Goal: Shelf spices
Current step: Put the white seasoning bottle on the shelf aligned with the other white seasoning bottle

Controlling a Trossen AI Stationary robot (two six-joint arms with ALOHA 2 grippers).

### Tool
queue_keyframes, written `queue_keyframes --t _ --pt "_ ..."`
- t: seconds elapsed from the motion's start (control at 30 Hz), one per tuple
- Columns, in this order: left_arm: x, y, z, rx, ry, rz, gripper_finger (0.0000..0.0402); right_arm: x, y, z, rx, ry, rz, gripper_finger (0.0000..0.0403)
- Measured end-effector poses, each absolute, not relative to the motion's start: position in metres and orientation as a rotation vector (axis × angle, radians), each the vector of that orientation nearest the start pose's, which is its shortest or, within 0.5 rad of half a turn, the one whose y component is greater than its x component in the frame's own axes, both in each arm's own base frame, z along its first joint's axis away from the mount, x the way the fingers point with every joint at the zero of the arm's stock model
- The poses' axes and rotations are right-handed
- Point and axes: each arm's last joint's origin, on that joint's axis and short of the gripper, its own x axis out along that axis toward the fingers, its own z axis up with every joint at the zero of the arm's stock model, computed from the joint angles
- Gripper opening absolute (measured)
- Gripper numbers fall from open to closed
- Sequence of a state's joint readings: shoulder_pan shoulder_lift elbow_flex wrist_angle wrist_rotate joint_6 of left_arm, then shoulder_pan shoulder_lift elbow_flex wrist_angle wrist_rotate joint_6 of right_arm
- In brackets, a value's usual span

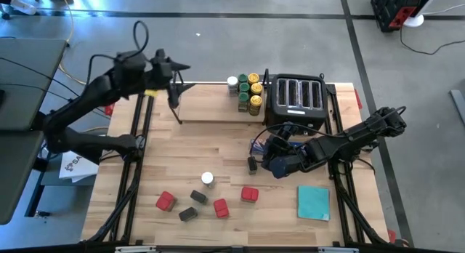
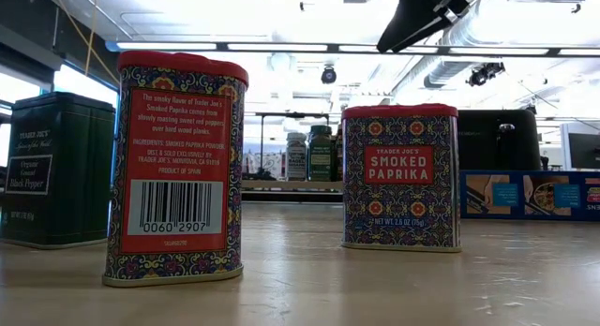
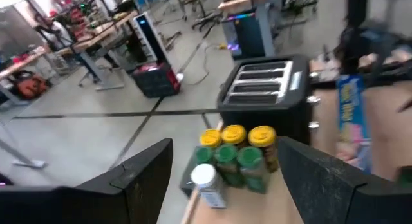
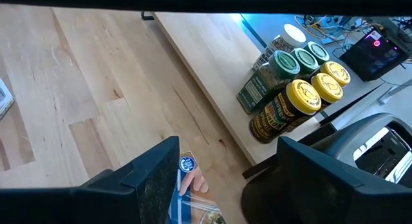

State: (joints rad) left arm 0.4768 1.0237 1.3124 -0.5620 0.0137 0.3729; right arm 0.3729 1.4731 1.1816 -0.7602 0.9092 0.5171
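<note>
While 7 round spice jars (image 1: 247, 91) cluster at long light-wood shelf's (image 1: 207, 104) right end beside black 4-slot toaster (image 1: 296, 99), red and dark tins plus white-lidded jar (image 1: 207, 179) sit loose on wooden surface (image 1: 182, 151) near front. Left pincer (image 3: 225, 179) empty, fingers spread, above shelf's left end. Right pincer (image 4: 225, 179) also spread, empty, well above blue plastic-wrap box (image 4: 193, 198). Best next: reach nearest red tin (image 1: 249, 194), straddle narrow sides, grip squarely.
</note>
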Motion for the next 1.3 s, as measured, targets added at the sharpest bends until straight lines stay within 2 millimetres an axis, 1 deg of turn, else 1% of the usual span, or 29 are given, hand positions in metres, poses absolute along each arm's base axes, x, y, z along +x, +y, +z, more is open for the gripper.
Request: queue_keyframes --t 0.1,0.33,0.4,0.47,0.63,0.93,1.03,1.1,1.17,1.3 --pt "0.166 0.076 0.413 0.25 0.311 0.367 0.0273 0.277 0.084 0.279 -0.161 0.688 -0.675 0.0257" --pt "0.161 0.056 0.354 0.162 0.228 0.305 0.0273 0.277 0.084 0.279 -0.17 0.692 -0.672 0.0257" --pt "0.159 0.052 0.343 0.154 0.203 0.292 0.0273 0.277 0.084 0.279 -0.169 0.692 -0.672 0.0257" --pt "0.157 0.047 0.336 0.16 0.2 0.302 0.0273 0.277 0.084 0.279 -0.17 0.692 -0.672 0.0257" --pt "0.151 0.035 0.338 0.172 0.182 0.354 0.0273 0.278 0.083 0.279 -0.184 0.691 -0.672 0.0257" --pt "0.152 0.007 0.339 0.182 0.166 0.303 0.0273 0.281 0.081 0.28 -0.15 0.684 -0.659 0.0257" --pt "0.154 -0.002 0.338 0.25 0.178 0.268 0.0273 0.281 0.081 0.28 -0.151 0.685 -0.658 0.0257" --pt "0.156 -0.006 0.338 0.278 0.18 0.286 0.0273 0.281 0.081 0.28 -0.159 0.688 -0.656 0.0257" --pt "0.157 -0.009 0.338 0.293 0.178 0.3 0.0273 0.281 0.081 0.28 -0.159 0.688 -0.656 0.0257" --pt "0.158 -0.018 0.337 0.3 0.171 0.249 0.0273 0.283 0.081 0.28 -0.132 0.693 -0.622 0.0257"
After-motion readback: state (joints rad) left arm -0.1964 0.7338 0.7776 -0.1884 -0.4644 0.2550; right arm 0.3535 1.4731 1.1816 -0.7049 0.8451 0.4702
